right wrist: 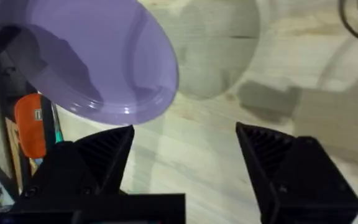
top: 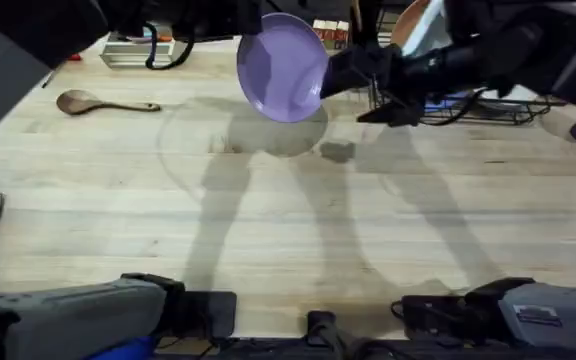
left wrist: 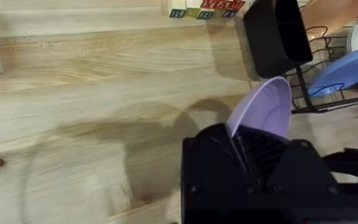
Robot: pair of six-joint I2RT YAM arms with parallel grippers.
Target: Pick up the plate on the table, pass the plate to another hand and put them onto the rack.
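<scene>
The butcher-block table (top: 268, 220) carries a wooden spoon (top: 103, 102) at its left. The left gripper (left wrist: 244, 155) is clamped on the lavender plate (top: 282, 68), holding it aloft. The right gripper (right wrist: 185, 162) stands open just beside it. Handover in progress; next, close on the rim, then carry it to the rack (left wrist: 328, 93).

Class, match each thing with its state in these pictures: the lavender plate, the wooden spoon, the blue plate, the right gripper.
Things:
1. lavender plate
2. wooden spoon
3. blue plate
4. right gripper

States:
A. leaning in the rack
B. open, holding nothing
C. lying on the table
D. clamped in the left gripper

Pairs: 1-D, 2-C, 3-A, 4-B.
</scene>
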